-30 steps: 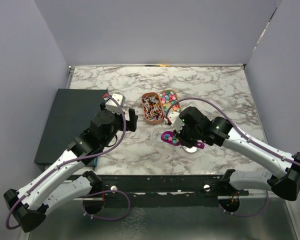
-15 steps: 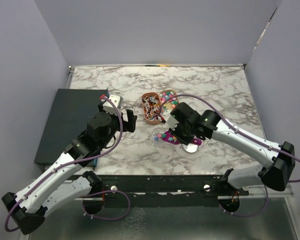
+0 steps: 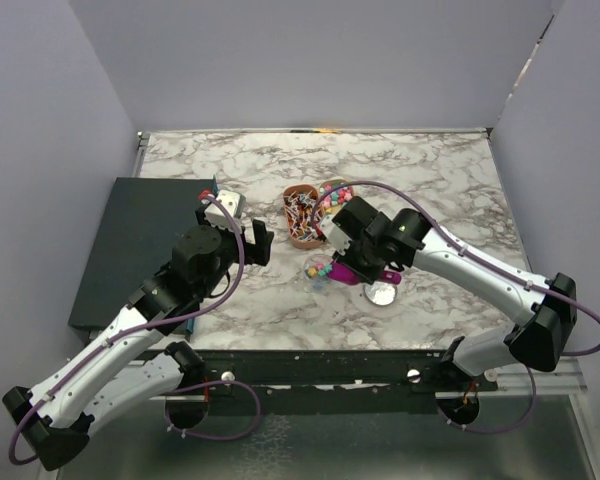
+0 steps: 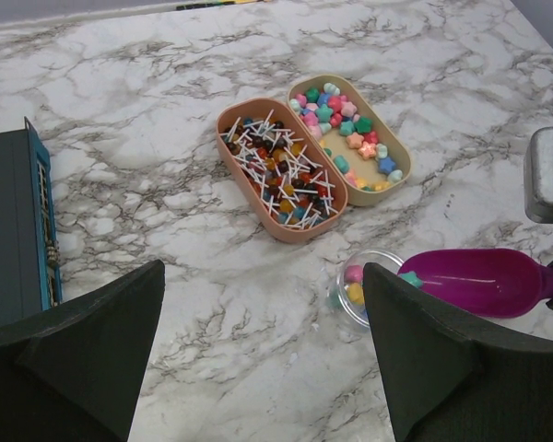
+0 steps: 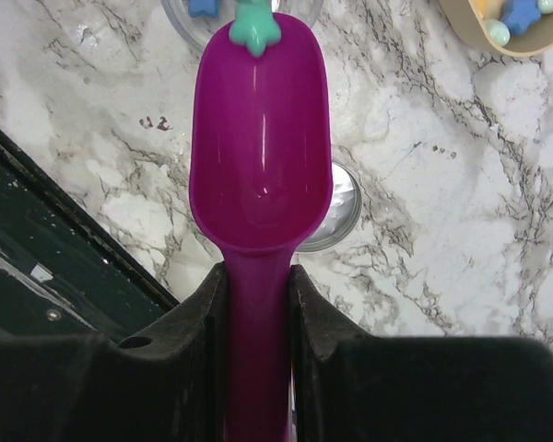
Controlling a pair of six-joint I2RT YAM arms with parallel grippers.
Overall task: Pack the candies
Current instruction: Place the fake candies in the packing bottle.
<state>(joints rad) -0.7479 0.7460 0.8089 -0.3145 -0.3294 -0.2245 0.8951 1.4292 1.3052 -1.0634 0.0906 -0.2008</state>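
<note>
The candies (image 4: 346, 129) fill a tan oval tray (image 3: 340, 190) at mid-table. A small clear jar (image 4: 358, 287) stands on the marble with a few candies inside; it also shows from above as the jar (image 3: 318, 270). My right gripper (image 5: 258, 304) is shut on the handle of the purple scoop (image 5: 261, 147). The scoop's tip rests over the jar's rim with one teal candy (image 5: 255, 28) on it. My left gripper (image 4: 263, 368) hangs open over bare marble just left of the jar, holding nothing.
An orange oval tray (image 4: 278, 175) of lollipops lies against the candy tray. The jar's round metal lid (image 5: 339, 207) lies flat under the scoop. A dark box (image 3: 140, 240) covers the table's left side.
My right arm has turned the scoop a little with its tip at the jar, and all but one of the candies on the scoop have gone into the jar. The left arm barely shifted.
</note>
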